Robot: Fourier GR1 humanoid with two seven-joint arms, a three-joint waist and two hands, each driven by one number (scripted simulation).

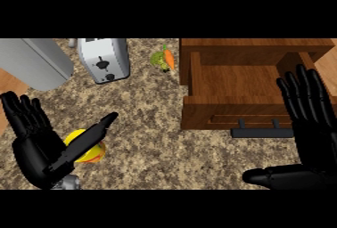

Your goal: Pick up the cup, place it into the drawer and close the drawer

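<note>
Right beside the left robot hand (31, 153), a yellow cup (92, 154) is sitting on the table (158, 151). It is lying between the palm and the thumb, and the thumb is stretching across the top of it. The fingers are pointing straight up and apart, so this robot hand is not squeezing the cup yet.

Far off to that hand's right, the wooden drawer (197, 113) is standing open, with nothing showing inside it. The right robot hand (308, 111) is hovering over the drawer's right side, with its fingers straight and spread, holding nothing. The drawer's dark handle (262, 132) is lying just to the left of that hand.

So I am thinking the job is only starting. Grabbing and lifting the cup, carrying it over, putting it into the drawer and pushing the drawer shut are all waiting to be done.
</note>
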